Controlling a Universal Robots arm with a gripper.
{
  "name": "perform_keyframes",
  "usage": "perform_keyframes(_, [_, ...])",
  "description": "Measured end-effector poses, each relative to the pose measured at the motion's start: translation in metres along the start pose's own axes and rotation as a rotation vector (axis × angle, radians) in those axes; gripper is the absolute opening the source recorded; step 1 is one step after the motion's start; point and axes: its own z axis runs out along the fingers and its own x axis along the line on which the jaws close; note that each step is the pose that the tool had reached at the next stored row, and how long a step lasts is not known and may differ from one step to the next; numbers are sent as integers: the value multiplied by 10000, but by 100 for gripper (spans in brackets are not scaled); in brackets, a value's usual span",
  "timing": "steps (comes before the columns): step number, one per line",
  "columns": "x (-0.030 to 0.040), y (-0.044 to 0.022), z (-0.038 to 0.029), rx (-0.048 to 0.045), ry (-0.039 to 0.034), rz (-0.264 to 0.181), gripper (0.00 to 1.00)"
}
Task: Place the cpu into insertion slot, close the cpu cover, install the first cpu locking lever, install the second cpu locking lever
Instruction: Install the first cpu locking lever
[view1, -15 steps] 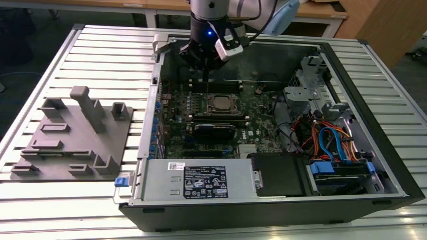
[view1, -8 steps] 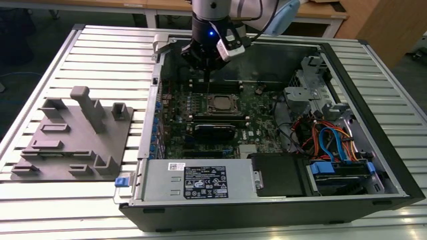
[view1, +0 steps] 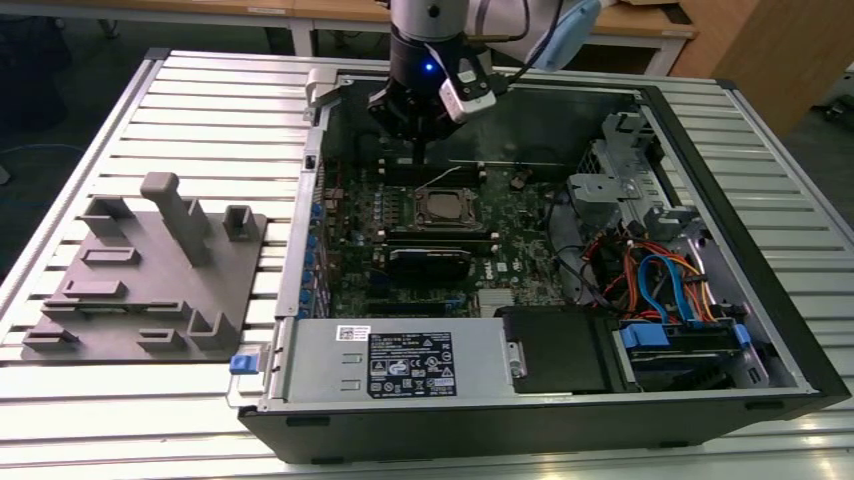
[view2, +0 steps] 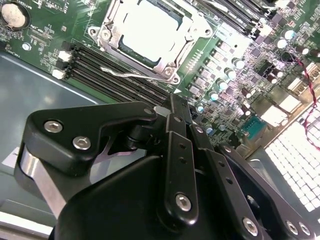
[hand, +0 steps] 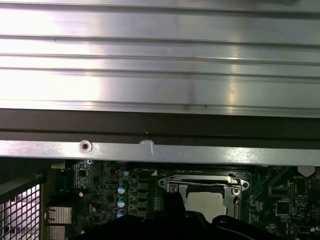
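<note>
While the computer case (view1: 561, 440) is laid open, the gripper (view1: 419, 162), jaws drawn narrow with nothing seen between them, is held near the insertion slot (view1: 416, 208). There, under the cpu cover (view2: 162, 64), the cpu (view2: 150, 27) is seated. It is judged light, stiff and fragile, best taken by its edges.

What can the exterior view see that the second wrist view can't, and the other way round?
Exterior view: the whole open computer case, the grey power supply box, blue and orange cables and a grey block on the table. Second wrist view: a round coin battery and the gripper screws close up. Both: the cpu and the black memory slots.
</note>
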Motion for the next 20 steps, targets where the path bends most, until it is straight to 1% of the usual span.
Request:
perform_keyframes(4, [-31,-1,1,-1,0,0,10])
perform_keyframes(5, [-38,-1,1,-6,-1,-1,10])
perform_keyframes(6, [-45,-1,2,-32,-1,0,10])
perform_keyframes(7, [-48,-1,3,-107,-1,0,10])
perform_keyframes(8, [-53,-2,3,-265,-4,1,10])
perform_keyframes(9, [-56,-6,5,-443,-5,3,10])
perform_keyframes(10, [-57,-13,8,-592,-7,4,10])
perform_keyframes(11, [-58,-16,11,-643,-8,4,10])
perform_keyframes(17, [-73,-19,47,-650,-9,45,10])
perform_keyframes(20, [-95,-19,68,-651,-10,84,10])
